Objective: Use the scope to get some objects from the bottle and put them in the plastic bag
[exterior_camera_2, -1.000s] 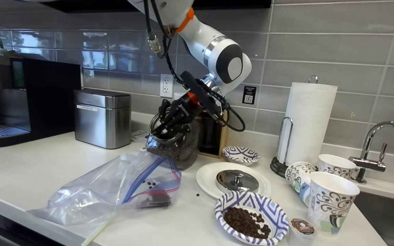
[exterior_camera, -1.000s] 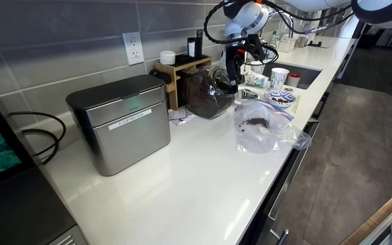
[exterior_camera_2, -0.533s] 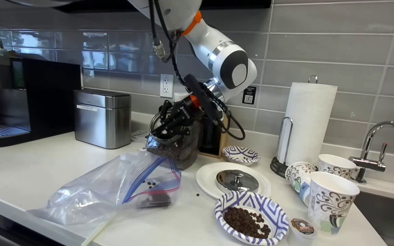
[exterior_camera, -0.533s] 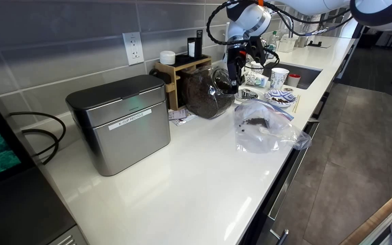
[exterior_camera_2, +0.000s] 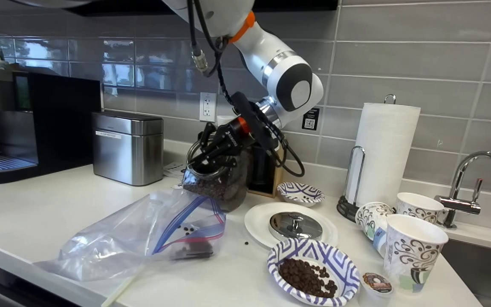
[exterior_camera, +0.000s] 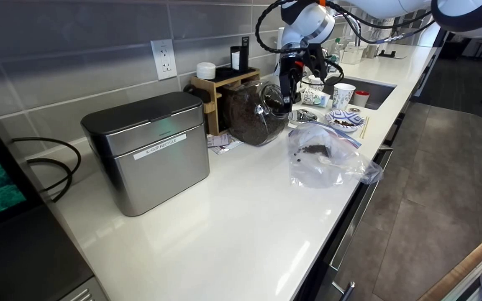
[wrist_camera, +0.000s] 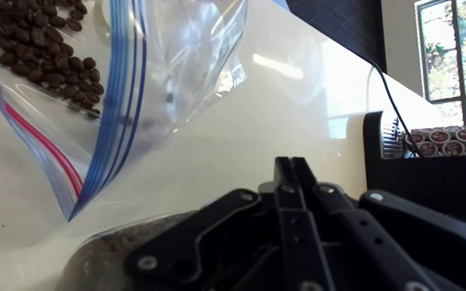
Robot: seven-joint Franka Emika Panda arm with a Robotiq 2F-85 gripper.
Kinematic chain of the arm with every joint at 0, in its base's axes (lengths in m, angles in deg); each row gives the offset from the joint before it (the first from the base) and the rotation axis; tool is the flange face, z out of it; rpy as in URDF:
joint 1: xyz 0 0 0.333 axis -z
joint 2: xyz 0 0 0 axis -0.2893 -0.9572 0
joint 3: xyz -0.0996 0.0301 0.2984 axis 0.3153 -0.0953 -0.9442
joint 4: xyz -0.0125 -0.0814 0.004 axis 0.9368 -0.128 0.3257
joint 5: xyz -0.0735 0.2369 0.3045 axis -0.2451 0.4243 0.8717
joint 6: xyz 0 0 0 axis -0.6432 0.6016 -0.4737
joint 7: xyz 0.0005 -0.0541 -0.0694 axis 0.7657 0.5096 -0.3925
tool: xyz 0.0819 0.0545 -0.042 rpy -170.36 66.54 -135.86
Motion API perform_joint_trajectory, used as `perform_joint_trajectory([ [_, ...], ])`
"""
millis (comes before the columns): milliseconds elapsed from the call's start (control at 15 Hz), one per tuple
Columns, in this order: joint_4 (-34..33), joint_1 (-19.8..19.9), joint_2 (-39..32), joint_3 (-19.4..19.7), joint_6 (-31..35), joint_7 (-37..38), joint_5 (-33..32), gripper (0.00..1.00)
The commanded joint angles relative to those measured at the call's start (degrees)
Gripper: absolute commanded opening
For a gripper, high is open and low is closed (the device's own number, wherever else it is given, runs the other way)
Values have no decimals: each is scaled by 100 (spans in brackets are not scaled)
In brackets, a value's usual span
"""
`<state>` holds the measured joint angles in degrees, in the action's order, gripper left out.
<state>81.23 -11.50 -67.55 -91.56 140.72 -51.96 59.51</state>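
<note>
In both exterior views, my gripper [exterior_camera_2: 191, 163] sits by the mouth of the jar [exterior_camera_2: 229, 190], the plastic bag [exterior_camera_2: 122, 234] beside that jar. In the wrist view, the fingertips [wrist_camera: 282, 169] meet on nothing; beans [wrist_camera: 47, 56] inside the bag: I judge bagging begun, perhaps unfinished.

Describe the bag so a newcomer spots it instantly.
On the white counter, find the big round jar beside the wooden box. Between that jar and the counter's front edge lies the bag. Unlike the patterned bowl nearby, it is limp, see-through plastic, with blue and pink strips along its mouth and dark beans inside.
</note>
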Motion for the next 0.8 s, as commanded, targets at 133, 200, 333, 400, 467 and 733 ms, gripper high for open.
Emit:
perform_joint_trajectory([
  [133,75,256,19,-72,-83,-302,266,1],
  [200,127,286,68,-58,-93,-369,238,1],
  [333,197,365,132,-52,-86,-513,227,1],
  [400,236,403,168,-43,-86,-573,218,1],
  [467,265,445,193,-49,-91,-648,229,1],
  [733,494,563,441,-37,-105,-1024,186,1],
])
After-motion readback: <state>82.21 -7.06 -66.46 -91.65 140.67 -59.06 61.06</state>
